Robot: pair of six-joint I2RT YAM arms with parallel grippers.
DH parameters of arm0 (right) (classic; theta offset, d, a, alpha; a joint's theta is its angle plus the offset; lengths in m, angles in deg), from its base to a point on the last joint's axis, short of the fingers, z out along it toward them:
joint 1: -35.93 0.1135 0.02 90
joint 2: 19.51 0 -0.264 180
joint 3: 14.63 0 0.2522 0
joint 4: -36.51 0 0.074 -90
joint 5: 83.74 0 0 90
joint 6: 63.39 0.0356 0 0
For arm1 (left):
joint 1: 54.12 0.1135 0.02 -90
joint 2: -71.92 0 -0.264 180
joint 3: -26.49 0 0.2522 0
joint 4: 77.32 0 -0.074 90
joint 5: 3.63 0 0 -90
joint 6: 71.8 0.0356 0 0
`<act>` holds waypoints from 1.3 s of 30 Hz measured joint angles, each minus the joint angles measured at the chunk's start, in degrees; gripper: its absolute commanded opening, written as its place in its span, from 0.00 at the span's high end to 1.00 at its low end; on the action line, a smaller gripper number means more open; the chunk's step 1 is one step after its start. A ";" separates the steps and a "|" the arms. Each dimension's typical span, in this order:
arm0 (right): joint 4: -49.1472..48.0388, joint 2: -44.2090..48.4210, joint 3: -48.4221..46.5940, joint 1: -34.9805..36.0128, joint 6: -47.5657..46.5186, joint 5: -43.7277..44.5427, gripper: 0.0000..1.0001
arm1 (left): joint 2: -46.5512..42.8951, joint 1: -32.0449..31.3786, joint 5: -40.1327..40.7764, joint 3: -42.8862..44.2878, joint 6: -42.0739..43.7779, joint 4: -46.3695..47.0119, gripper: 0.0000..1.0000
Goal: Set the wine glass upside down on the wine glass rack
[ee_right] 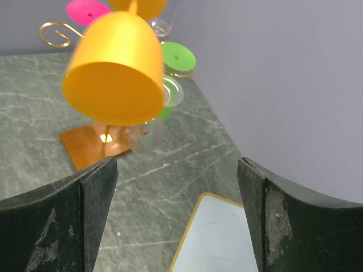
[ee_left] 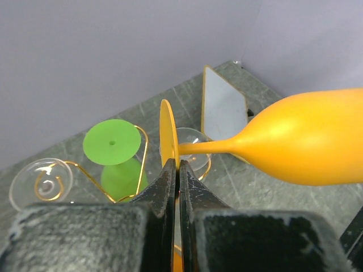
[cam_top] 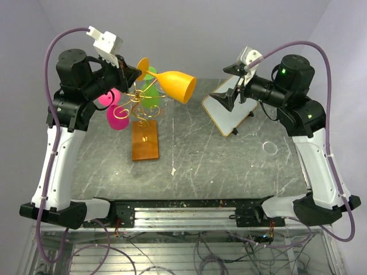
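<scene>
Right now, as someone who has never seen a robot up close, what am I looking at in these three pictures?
Two robot arms are bolted to the near edge of a grey table. The wide picture comes from a camera above and behind them. The other two come from a camera on each wrist, looking past that arm's own fingers. On the table are a gold wire rack, with a green glass and a pink glass hanging upside down, and a white tray. The left hand is shut on the round foot of an orange glass, holding it sideways beside the rack. The right hand is open and empty.
</scene>
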 measured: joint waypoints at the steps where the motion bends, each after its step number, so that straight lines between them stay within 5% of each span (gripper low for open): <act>1: 0.02 0.15 0.50 -0.92 0.00 -0.37 0.14 | -0.33 0.00 -0.02 0.31 1.53 -0.70 0.93; 14: -0.07 0.61 2.89 -5.79 0.90 -4.00 0.14 | -6.67 -1.97 -2.25 5.11 33.75 -21.03 0.93; 22: -0.50 1.07 4.59 -7.15 1.29 -5.29 0.14 | -10.91 -2.62 0.31 -0.52 47.60 -28.57 0.93; 39: -0.92 1.68 5.64 -9.53 2.14 -7.50 0.13 | -9.86 -4.26 7.98 -1.90 61.33 -30.25 0.93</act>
